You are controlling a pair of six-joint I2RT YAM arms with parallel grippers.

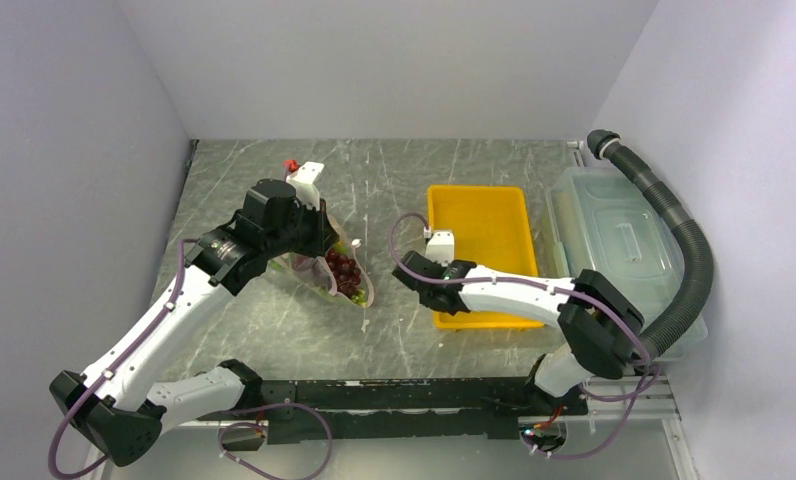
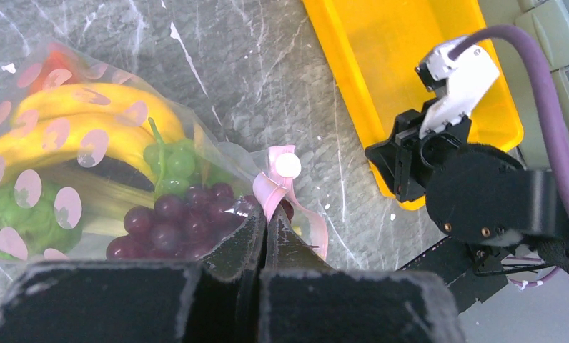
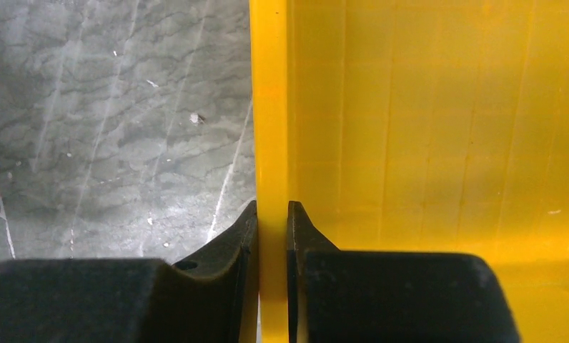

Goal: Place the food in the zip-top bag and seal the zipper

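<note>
The clear zip-top bag (image 2: 88, 143) lies on the table left of centre, also in the top view as the bag (image 1: 339, 275). Inside it show the food: yellow bananas (image 2: 74, 121), green grapes (image 2: 171, 161), purple grapes (image 2: 174, 221) and a leafy green piece (image 2: 10, 221). My left gripper (image 2: 267, 218) is shut on the pink zipper strip (image 2: 278, 186) at the bag's mouth, which stands up twisted between the fingertips. My right gripper (image 3: 272, 211) is shut on the left rim of the yellow tray (image 3: 446, 143), one finger outside and one inside.
The yellow tray (image 1: 479, 225) sits right of centre with no food showing in it. A translucent lidded bin (image 1: 614, 240) stands at the far right, with a black corrugated hose (image 1: 674, 230) curving over it. White walls close in the table.
</note>
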